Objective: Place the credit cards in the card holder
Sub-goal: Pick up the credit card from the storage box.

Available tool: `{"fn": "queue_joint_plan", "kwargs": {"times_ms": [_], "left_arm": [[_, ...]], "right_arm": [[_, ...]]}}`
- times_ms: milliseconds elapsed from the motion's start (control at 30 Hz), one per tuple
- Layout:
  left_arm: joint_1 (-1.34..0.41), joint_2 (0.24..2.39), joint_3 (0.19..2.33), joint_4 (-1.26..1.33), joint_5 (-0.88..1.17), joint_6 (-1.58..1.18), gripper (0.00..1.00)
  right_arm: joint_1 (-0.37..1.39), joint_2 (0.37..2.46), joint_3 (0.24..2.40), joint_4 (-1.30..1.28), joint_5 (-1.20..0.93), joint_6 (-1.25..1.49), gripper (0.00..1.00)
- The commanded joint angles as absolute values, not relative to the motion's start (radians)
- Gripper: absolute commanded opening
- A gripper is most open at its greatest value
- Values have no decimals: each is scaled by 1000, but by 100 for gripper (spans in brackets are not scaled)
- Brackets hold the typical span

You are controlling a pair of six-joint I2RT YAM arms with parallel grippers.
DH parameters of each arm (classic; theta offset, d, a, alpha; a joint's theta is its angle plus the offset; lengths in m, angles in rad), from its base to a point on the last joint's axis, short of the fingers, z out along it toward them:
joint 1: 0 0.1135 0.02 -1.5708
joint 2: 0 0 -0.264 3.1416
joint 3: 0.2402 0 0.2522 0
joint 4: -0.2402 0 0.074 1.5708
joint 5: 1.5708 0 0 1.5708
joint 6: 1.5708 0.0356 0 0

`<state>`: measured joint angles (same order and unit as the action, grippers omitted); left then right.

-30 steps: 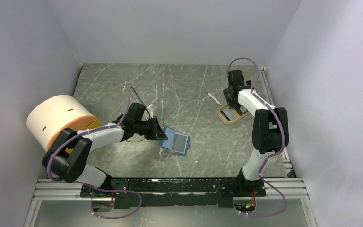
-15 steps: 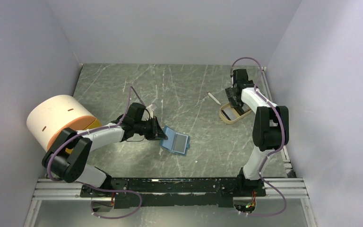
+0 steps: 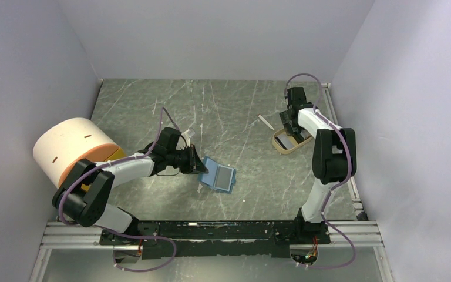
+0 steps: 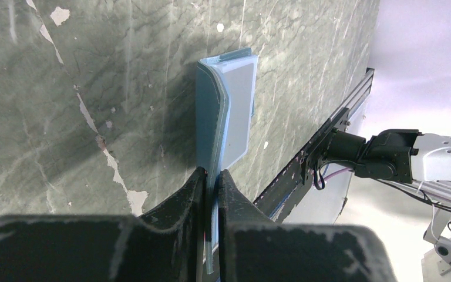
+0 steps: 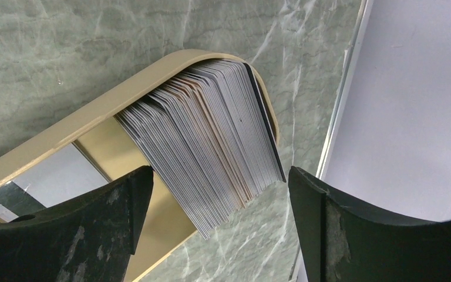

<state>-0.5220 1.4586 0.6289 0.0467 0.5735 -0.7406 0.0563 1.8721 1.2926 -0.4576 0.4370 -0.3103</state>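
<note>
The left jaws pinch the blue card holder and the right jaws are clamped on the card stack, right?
No: the right jaws stand open either side of the credit cards, not clamped, as the right wrist view shows. The left jaws do pinch the card holder.

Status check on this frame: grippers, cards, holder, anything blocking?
Left gripper shut on card holder, holder open on table. Right gripper open, jaws either side of credit cards in tan tray, none lifted. Nothing blocking seen.

tan tray (image 3: 276, 144), white stick (image 3: 264, 121), cream cylinder (image 3: 70, 144)
</note>
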Motion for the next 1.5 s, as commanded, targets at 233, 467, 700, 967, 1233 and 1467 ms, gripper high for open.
{"fn": "queue_joint_plan", "kwargs": {"times_ms": [233, 467, 700, 967, 1233, 1467], "left_arm": [[-517, 1456, 623, 75, 605, -750, 12], [-514, 1455, 618, 75, 604, -750, 12], [-515, 1455, 618, 75, 602, -749, 13], [-515, 1462, 618, 82, 608, -752, 12], [-516, 1460, 615, 83, 608, -754, 12], [-516, 1453, 623, 75, 607, -753, 12]], "right_arm": [[84, 1816, 1327, -468, 466, -306, 76], [92, 1816, 1330, -469, 449, -305, 64], [98, 1826, 1330, -483, 454, -301, 50], [110, 1827, 1341, -489, 458, -302, 40], [113, 1821, 1352, -508, 434, -292, 27], [158, 1821, 1360, -585, 368, -256, 1]]}}
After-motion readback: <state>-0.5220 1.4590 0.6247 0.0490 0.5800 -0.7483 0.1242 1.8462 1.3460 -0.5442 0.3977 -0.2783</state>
